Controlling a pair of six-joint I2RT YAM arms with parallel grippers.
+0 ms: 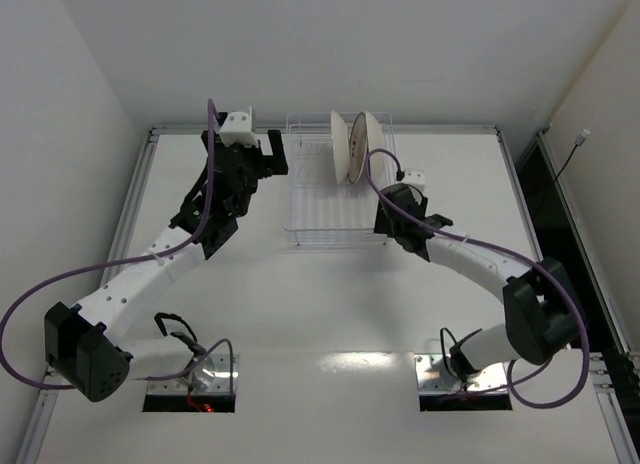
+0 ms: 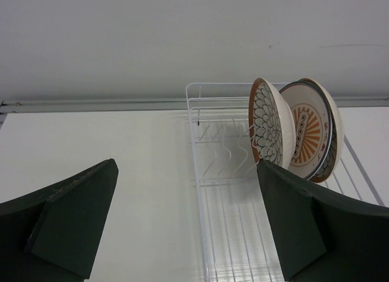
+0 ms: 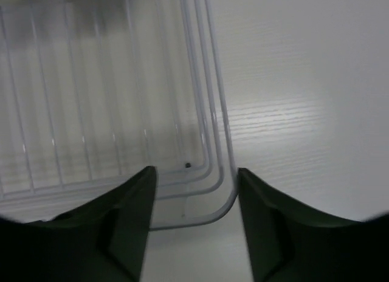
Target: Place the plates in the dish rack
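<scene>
Finds the plates [image 2: 292, 133] on edge at the far end of the dish rack [image 2: 225, 191], ahead and right of the left gripper [image 2: 187, 166], spread wide, empty. Hangs right gripper [image 3: 194, 171], jaws partly apart on nothing, above the near corner.

You have no text, label, brand, number or sign to read in any of the three views. The plates [image 2: 273, 130] carry only petal and sunburst patterns, with no lettering on them.
</scene>
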